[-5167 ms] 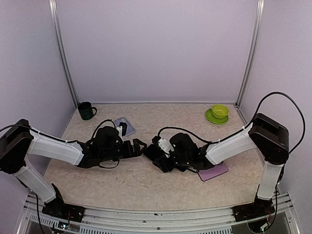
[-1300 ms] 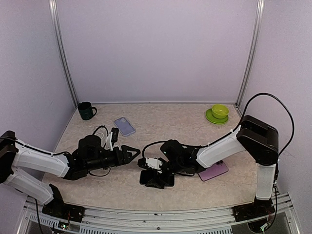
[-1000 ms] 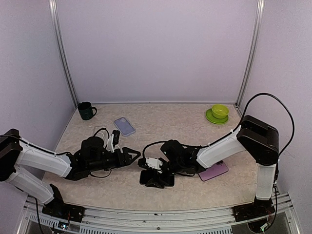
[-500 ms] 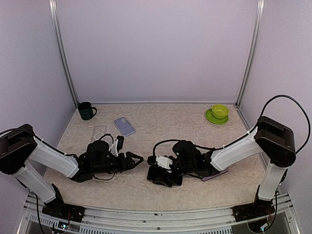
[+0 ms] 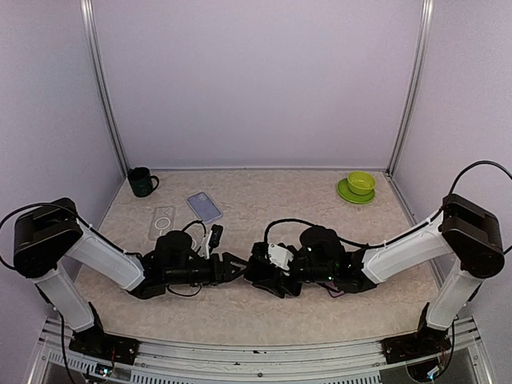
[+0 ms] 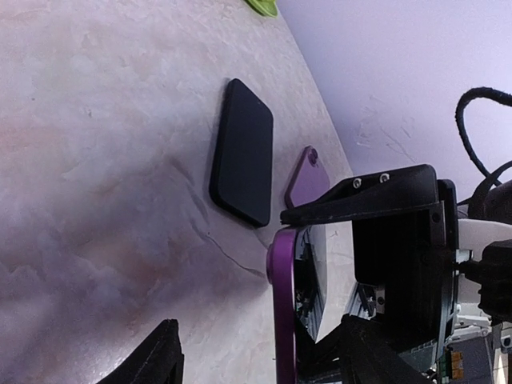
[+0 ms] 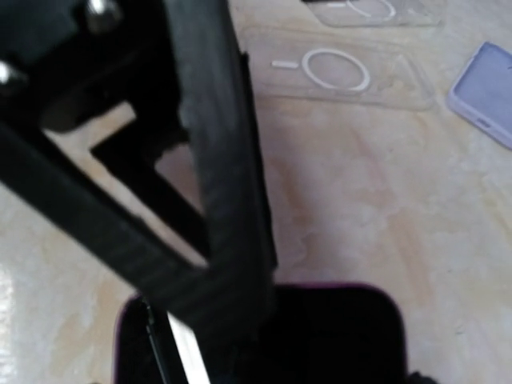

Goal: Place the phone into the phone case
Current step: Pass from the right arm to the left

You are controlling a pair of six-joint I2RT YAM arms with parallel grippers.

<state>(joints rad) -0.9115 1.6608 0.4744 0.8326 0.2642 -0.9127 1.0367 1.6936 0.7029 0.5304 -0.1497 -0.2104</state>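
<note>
My right gripper [image 5: 262, 274] is shut on a dark phone with a purple rim [image 5: 276, 286] and holds it tilted up on its edge just above the table. The left wrist view shows the phone's purple edge [image 6: 282, 304] upright between the right gripper's black fingers. The right wrist view shows its dark face [image 7: 328, 336]. My left gripper [image 5: 232, 266] is open, its fingers [image 6: 164, 360] on either side of that edge without touching. A flat purple case [image 6: 304, 174] and a black slab [image 6: 242, 152] lie on the table beyond.
A clear case with a white ring [image 5: 162, 220] and a lavender case [image 5: 205, 207] lie at the back left; both show in the right wrist view [image 7: 336, 70] [image 7: 484, 96]. A dark green mug [image 5: 142, 182] stands far left, and a green bowl on a saucer [image 5: 360, 186] far right.
The right gripper has raised the phone from flat onto its edge and shifted right. The left gripper has moved right, up to the phone, still open.
</note>
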